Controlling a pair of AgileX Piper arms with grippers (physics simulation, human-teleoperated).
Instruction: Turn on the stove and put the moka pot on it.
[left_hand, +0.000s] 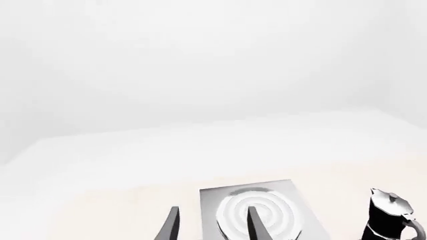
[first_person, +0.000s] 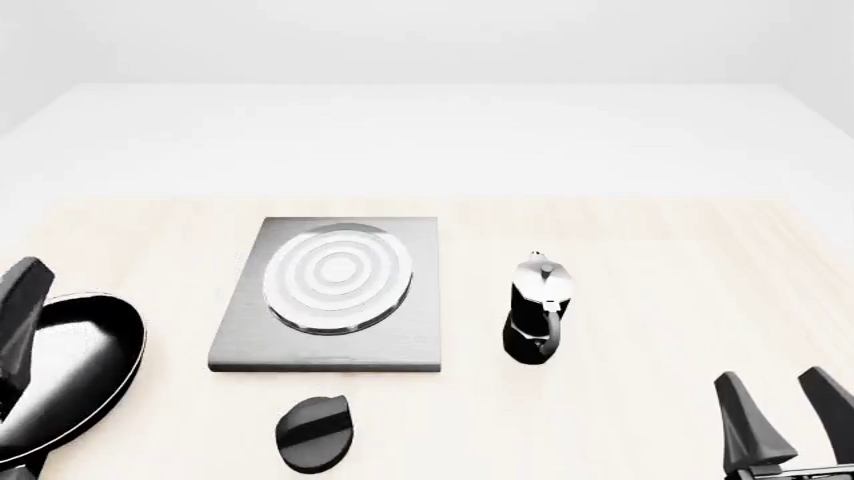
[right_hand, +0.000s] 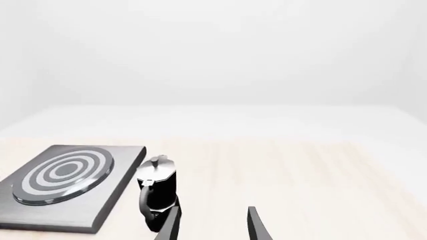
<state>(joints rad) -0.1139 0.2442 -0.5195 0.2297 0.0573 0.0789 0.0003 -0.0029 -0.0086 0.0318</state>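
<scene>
Basically nothing's done yet: moka pot (first_person: 538, 308) stands on the table beside the stove (first_person: 332, 296), knob (first_person: 315, 432) untouched, and both the left gripper (left_hand: 210, 223) and right gripper (first_person: 787, 415) are spread open, holding nothing.

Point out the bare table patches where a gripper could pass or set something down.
Bare wood lies right of the black-and-silver moka pot, and beyond the grey square stove slab. Crowded: the near-left, where the black frying pan, black round knob and slab sit close.
</scene>
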